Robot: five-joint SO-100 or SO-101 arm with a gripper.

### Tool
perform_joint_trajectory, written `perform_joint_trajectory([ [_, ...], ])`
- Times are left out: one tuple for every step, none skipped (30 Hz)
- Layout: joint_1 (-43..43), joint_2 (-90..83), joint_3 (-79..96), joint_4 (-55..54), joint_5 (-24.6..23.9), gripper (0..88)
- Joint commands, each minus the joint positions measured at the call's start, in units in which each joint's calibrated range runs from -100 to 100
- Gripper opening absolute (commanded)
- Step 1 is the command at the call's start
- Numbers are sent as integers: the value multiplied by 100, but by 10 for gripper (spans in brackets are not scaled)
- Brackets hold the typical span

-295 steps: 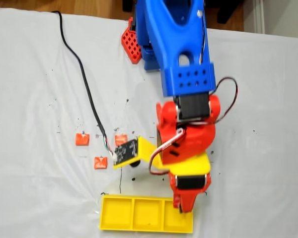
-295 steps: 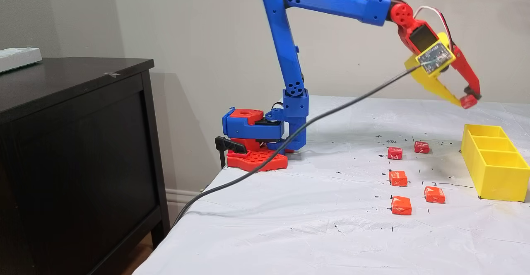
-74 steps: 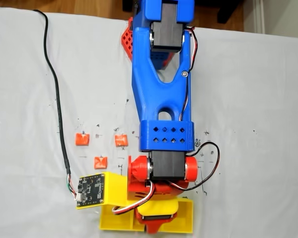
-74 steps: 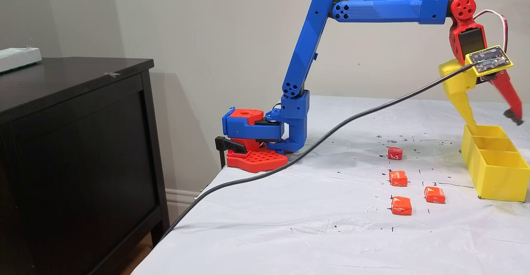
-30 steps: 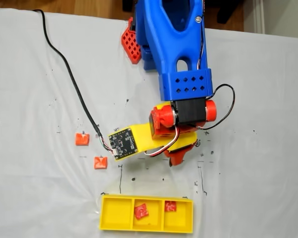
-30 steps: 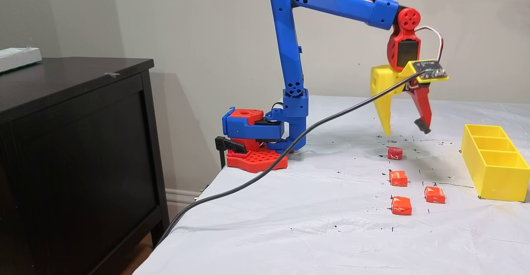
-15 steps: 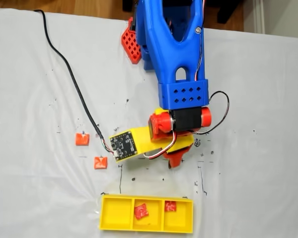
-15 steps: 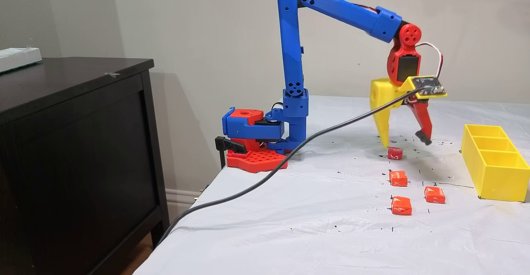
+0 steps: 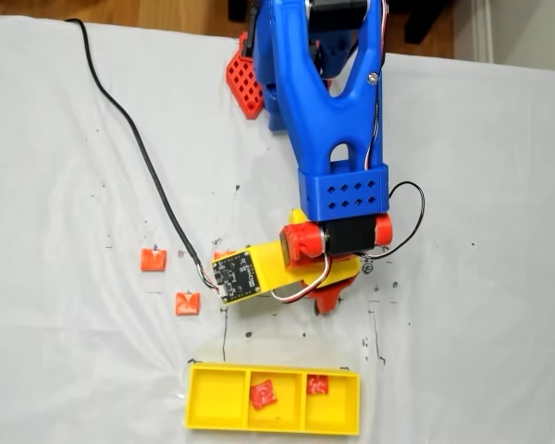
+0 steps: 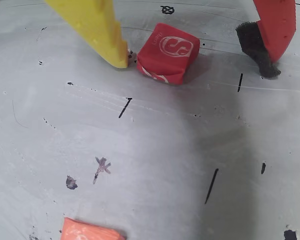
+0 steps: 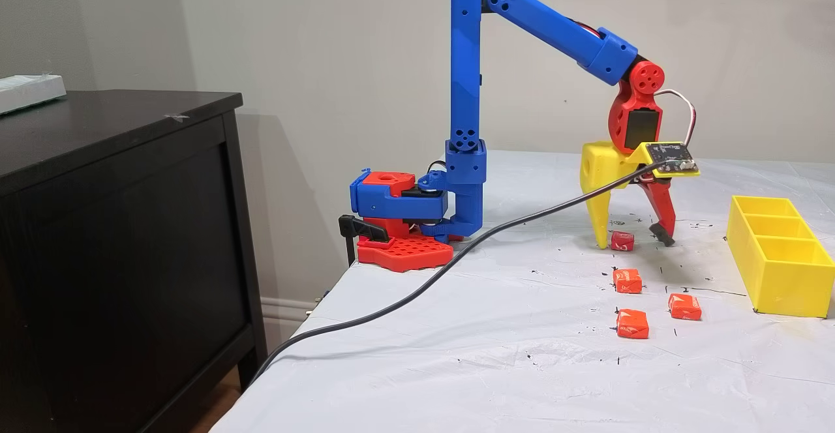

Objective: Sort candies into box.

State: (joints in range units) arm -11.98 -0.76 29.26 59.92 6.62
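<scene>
White ink-flecked table cover (image 11: 522, 368), dark cabinet (image 11: 117, 224) beside it

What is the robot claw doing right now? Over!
Gripper open, down at the table. Small red wrapped candy sits between the fingers, yellow finger close beside it. Nothing blocking the long yellow plastic tray.

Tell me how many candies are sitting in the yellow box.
2: one red candy in the middle compartment of the box and a second candy in the right compartment, as the top-down fixed view shows them. The left compartment looks bare.

Orange candy (image 10: 92, 233) cropped at wrist view's bottom.
</scene>
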Motion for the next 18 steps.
perform_joint_trajectory([
  [-61,34,-63,-135,-15,306],
  [-70,34,-63,-151,-15,259],
  [-70,34,-63,-159,-15,193],
  [-70,34,-63,-159,-15,155],
  [-70,34,-63,-159,-15,91],
  [-70,25,-63,-143,-15,58],
  [-70,25,-63,-126,-10,46],
  [-70,8,-63,-118,-10,34],
  [-61,-17,-63,-118,-10,16],
  [-52,-43,-63,-110,-10,2],
  [-16,-153,-108,-20,5,2],
  [-7,-246,-108,-4,10,2],
  [11,-365,-117,21,15,2],
  [38,-509,-126,62,24,2],
  [66,-679,-135,95,34,2],
  [102,-865,-163,127,39,2],
  [138,-1043,-208,168,49,2],
  [192,-1239,-290,209,59,2],
])
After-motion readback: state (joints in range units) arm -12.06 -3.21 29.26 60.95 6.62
